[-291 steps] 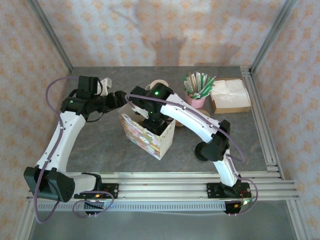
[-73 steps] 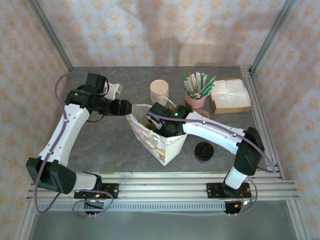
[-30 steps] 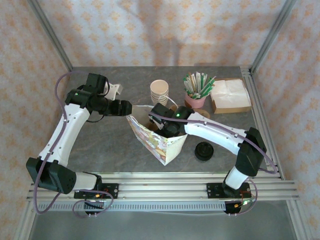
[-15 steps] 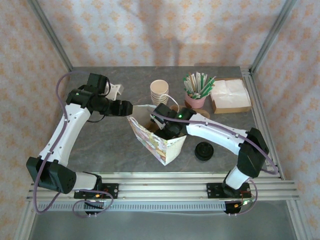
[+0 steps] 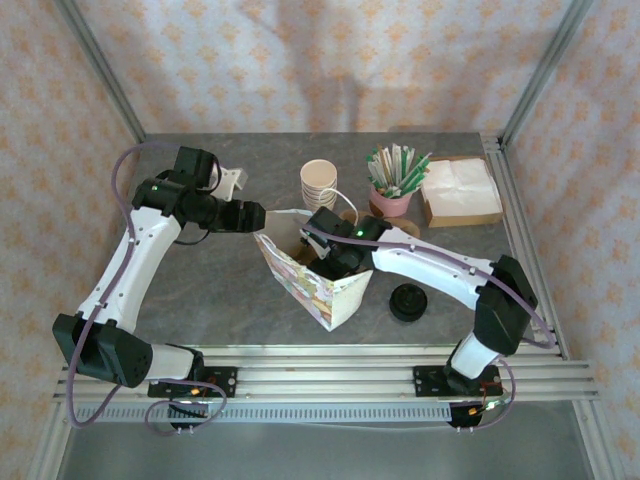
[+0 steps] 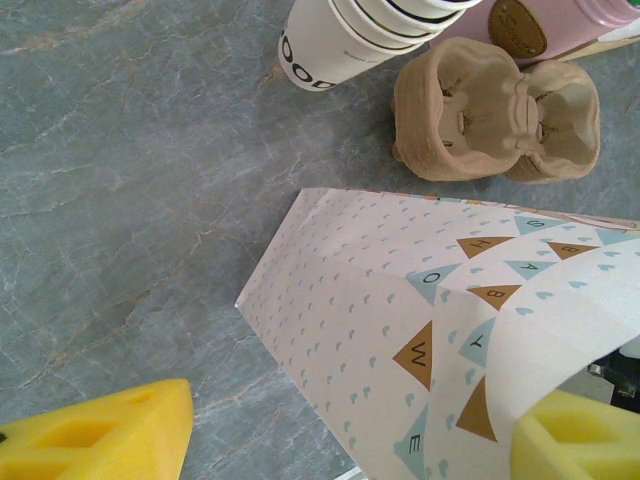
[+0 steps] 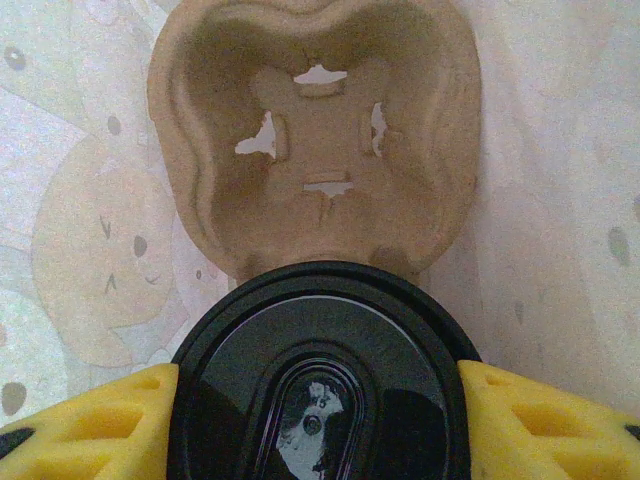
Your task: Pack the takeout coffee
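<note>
My right gripper (image 7: 318, 425) is down inside the patterned paper bag (image 5: 318, 288) that stands mid-bench. Its yellow fingers (image 7: 90, 425) pinch the takeout coffee (image 7: 315, 360) from both sides, and I see its round black lid from above. Just past the lid a moulded pulp carrier (image 7: 310, 140) lies on the bag's floor. My left gripper (image 6: 335, 440) sits at the bag's left rim with its fingers spread wide; the paper wall runs between them and covers part of one pad, though whether it touches I cannot tell. Toward the far edge stands the stack of lidless cups (image 5: 319, 183), and a second carrier (image 6: 495, 120) lies beside them. Loose black lids (image 5: 408, 300) sit right of the bag, toward the near edge.
</note>
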Tool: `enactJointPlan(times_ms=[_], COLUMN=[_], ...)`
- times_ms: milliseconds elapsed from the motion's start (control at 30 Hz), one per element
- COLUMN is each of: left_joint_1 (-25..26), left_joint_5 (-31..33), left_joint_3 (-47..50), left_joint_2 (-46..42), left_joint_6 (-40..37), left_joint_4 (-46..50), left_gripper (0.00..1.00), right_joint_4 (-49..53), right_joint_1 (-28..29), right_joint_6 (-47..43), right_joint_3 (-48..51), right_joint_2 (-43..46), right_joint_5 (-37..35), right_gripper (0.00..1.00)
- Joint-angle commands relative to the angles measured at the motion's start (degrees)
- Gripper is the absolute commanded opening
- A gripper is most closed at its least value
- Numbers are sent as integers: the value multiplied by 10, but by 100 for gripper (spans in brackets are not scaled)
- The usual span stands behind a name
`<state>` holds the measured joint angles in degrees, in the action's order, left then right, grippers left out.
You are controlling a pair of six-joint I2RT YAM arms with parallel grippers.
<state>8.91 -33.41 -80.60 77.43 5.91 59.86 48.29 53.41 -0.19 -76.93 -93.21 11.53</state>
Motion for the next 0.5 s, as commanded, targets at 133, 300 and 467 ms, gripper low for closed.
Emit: enactJointPlan(times_ms=[133, 300, 467], left_joint_1=[-3, -2, -2], left_joint_5=[40, 39, 37], left_joint_3=[-17, -18, -18], left_joint_2=[7, 9, 8], left_joint_6=[-10, -9, -8], left_joint_4=[17, 17, 17], left_gripper=[69, 69, 69], right_joint_4=[107, 107, 107], right_joint_1=[-4, -4, -4], right_joint_6=[-13, -12, -6], right_joint_3=[53, 61, 40], right_joint_2=[-48, -45, -30], right_joint_5=[-4, -3, -10], right_gripper=[39, 39, 40])
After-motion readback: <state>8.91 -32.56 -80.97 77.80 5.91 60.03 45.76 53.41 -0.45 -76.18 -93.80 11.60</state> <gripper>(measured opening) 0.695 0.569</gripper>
